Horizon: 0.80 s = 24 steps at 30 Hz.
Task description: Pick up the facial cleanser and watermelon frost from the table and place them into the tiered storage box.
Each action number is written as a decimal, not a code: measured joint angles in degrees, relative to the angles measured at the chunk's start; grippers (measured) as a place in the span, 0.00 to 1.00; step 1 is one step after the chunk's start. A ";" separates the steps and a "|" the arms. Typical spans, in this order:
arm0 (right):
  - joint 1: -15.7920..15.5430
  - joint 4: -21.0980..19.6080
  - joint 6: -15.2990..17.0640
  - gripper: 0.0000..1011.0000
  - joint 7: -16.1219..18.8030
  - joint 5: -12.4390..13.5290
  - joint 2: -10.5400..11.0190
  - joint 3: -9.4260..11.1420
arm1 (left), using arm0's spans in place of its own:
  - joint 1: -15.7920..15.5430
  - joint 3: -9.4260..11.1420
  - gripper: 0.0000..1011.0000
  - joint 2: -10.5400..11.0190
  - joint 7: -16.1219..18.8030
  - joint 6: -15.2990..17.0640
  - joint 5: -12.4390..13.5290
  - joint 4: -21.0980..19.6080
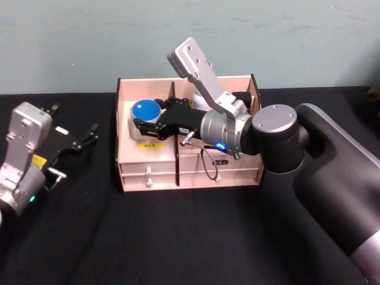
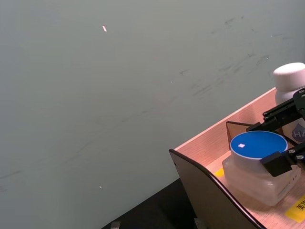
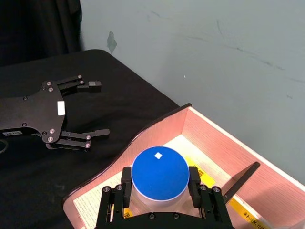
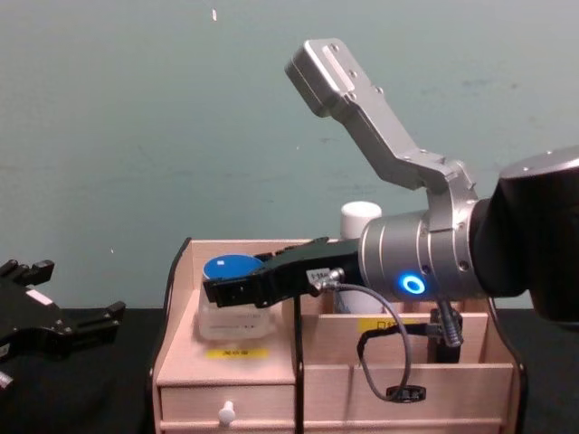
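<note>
A frosted jar with a blue lid (image 1: 145,110) stands in the left upper compartment of the tiered storage box (image 1: 148,81), a light wooden organiser with yellow labels. My right gripper (image 1: 146,125) reaches in from the right and is shut on the jar (image 3: 159,174), one finger (image 3: 126,180) on each side. The chest view shows the jar (image 4: 228,268) resting on the tier above the small drawer (image 4: 226,402). A white-capped bottle (image 4: 360,218) stands in the compartment behind the arm. No label shows which item is the cleanser. My left gripper (image 1: 78,146) is held open above the table, left of the box.
The box sits mid-table on a black cloth (image 1: 190,237), with a pale green wall (image 1: 178,35) close behind it. A dark divider (image 1: 177,160) splits the box front. A thin cable (image 1: 209,166) hangs from my right wrist in front of the drawers.
</note>
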 joint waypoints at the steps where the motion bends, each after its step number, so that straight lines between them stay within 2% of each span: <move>1: 0.04 0.06 0.09 0.70 0.00 -0.09 -0.04 -0.01 | 0.00 0.00 0.99 0.00 0.00 0.00 0.00 0.00; 14: 0.22 0.44 0.96 0.71 -0.21 -0.61 -0.44 -0.02 | 0.00 0.00 0.99 0.00 0.00 0.00 0.00 0.00; 24: 0.05 0.31 0.64 0.96 -0.17 -0.62 -0.34 0.18 | 0.00 0.00 0.99 0.00 0.00 0.00 0.00 0.00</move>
